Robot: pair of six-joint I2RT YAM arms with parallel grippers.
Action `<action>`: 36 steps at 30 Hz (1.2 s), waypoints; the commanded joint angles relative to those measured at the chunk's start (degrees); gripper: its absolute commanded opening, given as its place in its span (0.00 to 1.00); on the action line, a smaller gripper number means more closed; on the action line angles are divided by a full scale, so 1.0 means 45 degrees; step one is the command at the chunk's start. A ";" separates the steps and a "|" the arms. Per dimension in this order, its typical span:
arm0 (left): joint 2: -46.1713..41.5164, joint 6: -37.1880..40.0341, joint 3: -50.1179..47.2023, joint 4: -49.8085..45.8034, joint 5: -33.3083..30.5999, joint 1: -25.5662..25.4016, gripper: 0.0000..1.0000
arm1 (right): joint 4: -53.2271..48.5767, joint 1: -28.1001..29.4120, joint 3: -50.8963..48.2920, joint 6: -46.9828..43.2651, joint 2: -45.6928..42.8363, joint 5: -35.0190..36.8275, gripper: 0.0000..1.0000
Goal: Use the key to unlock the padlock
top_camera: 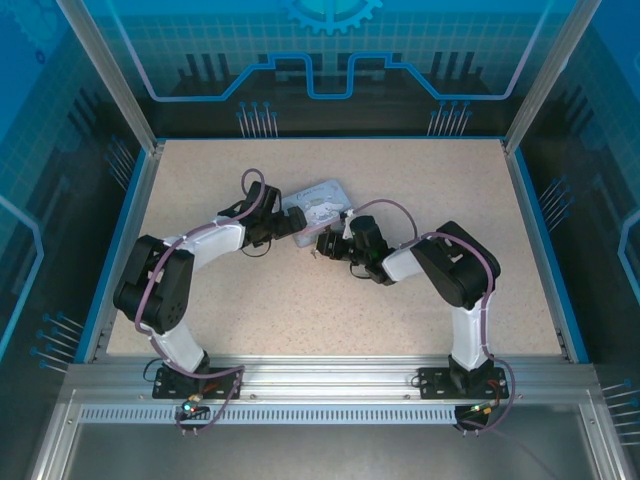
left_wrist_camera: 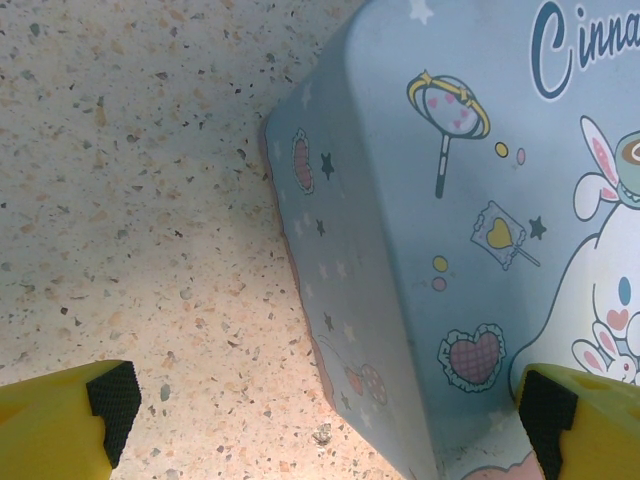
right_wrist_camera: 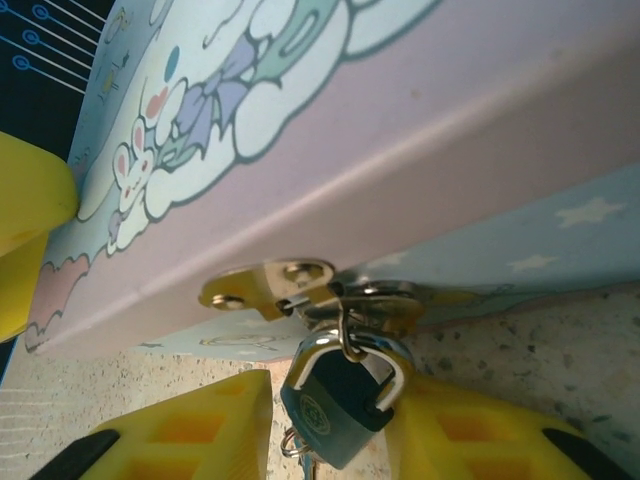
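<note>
Hanging from the hasp (right_wrist_camera: 265, 285) of the tin (right_wrist_camera: 400, 120), the padlock (right_wrist_camera: 335, 415) sits between the right claw (right_wrist_camera: 335, 400)'s yellow fingers (right_wrist_camera: 200, 430), grip impossible to tell, while the left claw (left_wrist_camera: 325, 400) gapes wide over the tin's corner on the speckled surface (left_wrist_camera: 120, 200)

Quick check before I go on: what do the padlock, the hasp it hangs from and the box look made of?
Padlock: dark grey-blue metal, it seems, with a shiny steel-like shackle. Hasp: thin brass-coloured metal, glossy. Box: probably printed tin, smooth satin sheen.
</note>
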 commanded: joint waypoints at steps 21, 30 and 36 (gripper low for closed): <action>0.0159 0.0170 0.0264 -0.0295 -0.0067 0.0072 0.99 | -0.0772 0.0056 -0.0778 0.0814 -0.0290 -0.0154 0.04; 0.0226 0.0201 0.0185 -0.0410 -0.0272 0.0076 0.99 | 0.0140 -0.0076 -0.1166 0.2480 -0.0720 -0.0270 0.03; 0.0294 0.0134 0.0108 -0.0410 -0.0252 0.0072 0.99 | 0.1774 -0.0290 -0.1532 0.4417 -0.0384 -0.0164 0.02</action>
